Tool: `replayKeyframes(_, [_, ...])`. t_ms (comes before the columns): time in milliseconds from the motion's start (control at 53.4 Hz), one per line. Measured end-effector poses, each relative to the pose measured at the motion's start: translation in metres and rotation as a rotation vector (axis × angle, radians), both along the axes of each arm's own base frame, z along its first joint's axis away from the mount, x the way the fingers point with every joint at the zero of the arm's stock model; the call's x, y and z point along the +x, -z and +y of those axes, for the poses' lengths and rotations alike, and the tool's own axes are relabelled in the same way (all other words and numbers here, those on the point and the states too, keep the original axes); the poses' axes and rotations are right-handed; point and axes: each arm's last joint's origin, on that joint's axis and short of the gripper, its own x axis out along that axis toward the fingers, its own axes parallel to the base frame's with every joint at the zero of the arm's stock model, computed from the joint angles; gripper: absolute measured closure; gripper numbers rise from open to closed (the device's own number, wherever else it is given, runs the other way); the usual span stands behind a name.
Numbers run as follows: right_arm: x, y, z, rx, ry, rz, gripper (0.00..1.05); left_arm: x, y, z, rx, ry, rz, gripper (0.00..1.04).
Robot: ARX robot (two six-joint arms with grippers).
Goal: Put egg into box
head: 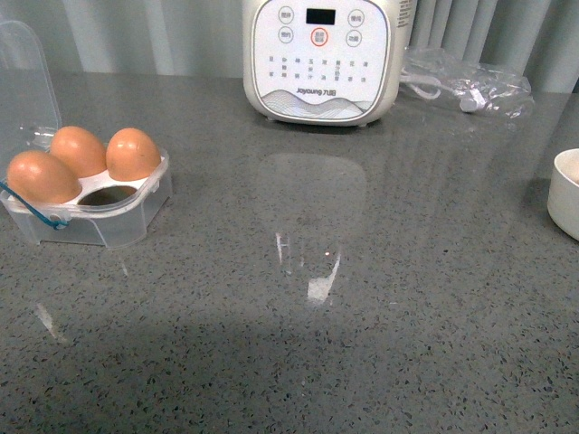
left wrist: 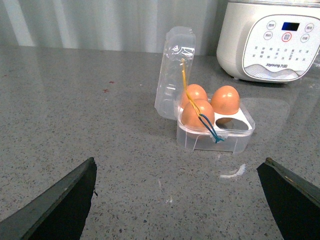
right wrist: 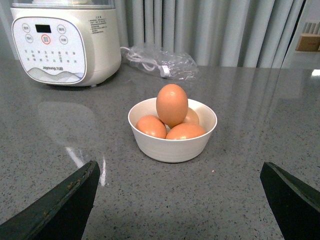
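Left end effector point(left wrist: 180, 162): the two dark fingers stand wide apart with nothing between them, held above bare counter point(head: 407, 344). Right end effector point(right wrist: 179, 164): fingers likewise wide apart and empty. In front of the left unit, toward the left edge of the counter, sits the box point(left wrist: 215, 132), a small clear plastic case with rounded corners and a white inner tray point(left wrist: 240, 117). Its hinged clear lid point(left wrist: 175, 70) stands upright and open, and a blue and yellow cord point(left wrist: 207, 125) hangs over one side. The box holds three eggs point(head: 80, 149), each seated in its own hollow. The fourth hollow point(head: 110, 195), on the near side in the front view, is vacant. In front of the right unit, at the right edge of the counter, is a round white bowl point(right wrist: 172, 145), smooth and glossy. The egg point(right wrist: 172, 105), smooth and orange-brown, stands on end on top of the pile in this bowl, apart from the box. Three similar eggs point(right wrist: 151, 126) lie beneath and behind it, one of them largely hidden. The counter surface is grey speckled stone, polished enough to show reflections. At the middle of the far edge stands a rounded white cooker point(head: 317, 63) with a printed button panel and a dark display. Toward the far right corner lies a crinkled clear plastic bag point(head: 470, 86) containing a white cable.
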Motion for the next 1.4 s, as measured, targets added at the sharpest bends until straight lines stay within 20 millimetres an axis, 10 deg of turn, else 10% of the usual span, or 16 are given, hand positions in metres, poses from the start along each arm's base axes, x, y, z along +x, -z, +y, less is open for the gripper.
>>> replayKeyframes(1404, [0.0, 0.0001, -0.0001, -0.002, 0.005, 0.002, 0.07, 0.0, 0.0, 0.0, 0.0, 0.0, 0.0, 0.07])
